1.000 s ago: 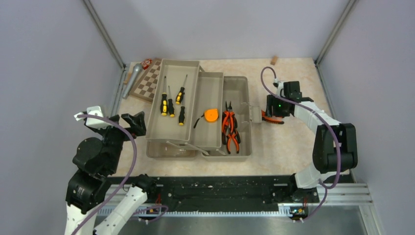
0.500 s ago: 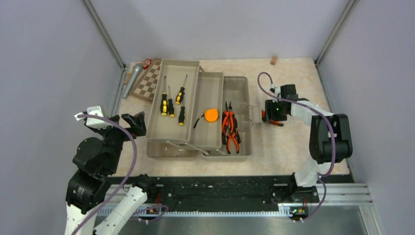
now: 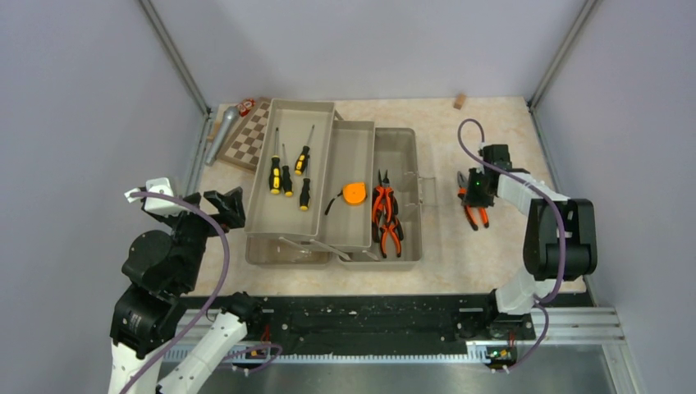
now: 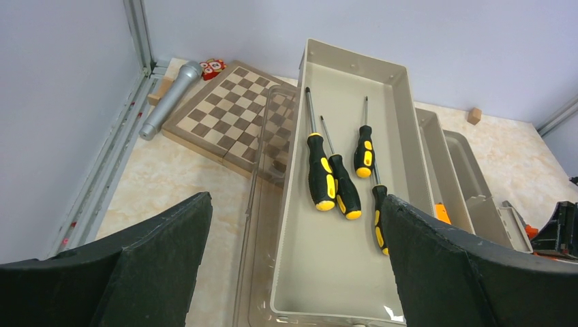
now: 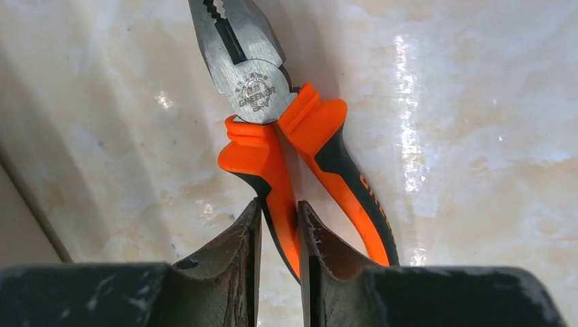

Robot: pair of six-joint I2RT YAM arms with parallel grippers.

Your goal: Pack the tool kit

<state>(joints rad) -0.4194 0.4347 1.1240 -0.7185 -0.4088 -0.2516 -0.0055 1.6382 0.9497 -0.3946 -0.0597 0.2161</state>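
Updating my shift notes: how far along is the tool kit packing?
Done: four screwdrivers, the tape measure and two pliers lie in the open toolbox. In hand: right gripper pinches one handle of the last pliers on the table. Remaining: boxing them, closing up.

The grey-brown toolbox (image 3: 400, 148) stands open at frame centre, its beige trays (image 3: 279, 217) spread leftward. Four yellow-black screwdrivers (image 3: 287, 174) lie in the leftmost tray, the orange tape measure (image 3: 354, 194) in the next, two orange-handled pliers (image 3: 386, 215) in the base. A third pliers (image 3: 476, 217) lies flat outside, at the right, nose upward
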